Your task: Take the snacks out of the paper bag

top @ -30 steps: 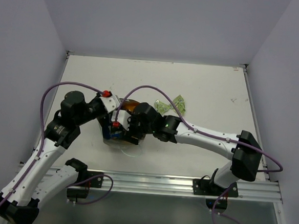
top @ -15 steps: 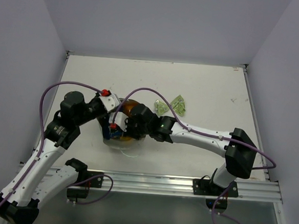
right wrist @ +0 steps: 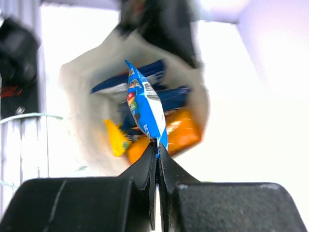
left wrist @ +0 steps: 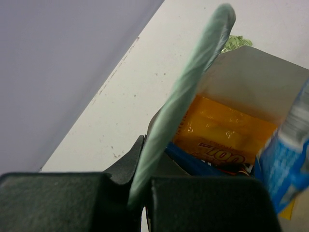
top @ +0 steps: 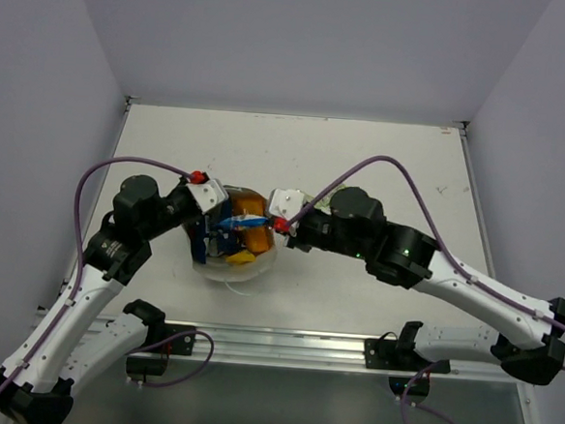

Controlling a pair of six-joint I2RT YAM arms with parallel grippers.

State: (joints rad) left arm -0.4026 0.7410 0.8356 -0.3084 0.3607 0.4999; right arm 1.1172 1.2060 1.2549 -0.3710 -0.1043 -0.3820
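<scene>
Back wall [top: 304,39]: plain pale lavender, filling the top of the overhead view and meeting the table at its far edge.
Left wall [top: 38,108]: the same lavender, slanting down the left of the frame; it also fills the upper left of the left wrist view.
Right wall [top: 551,114]: the same lavender, down the right of the frame.
Table [top: 393,162]: off-white matte top at centre, with faint dark scuffs [top: 441,190] towards the right.
Rail [top: 331,349]: ribbed aluminium bar across the table's near edge, low in the frame.
Lower surface [top: 298,407]: dull grey strip along the bottom.
Light: soft and even with weak shadows; the right wrist view is washed out to white.
</scene>
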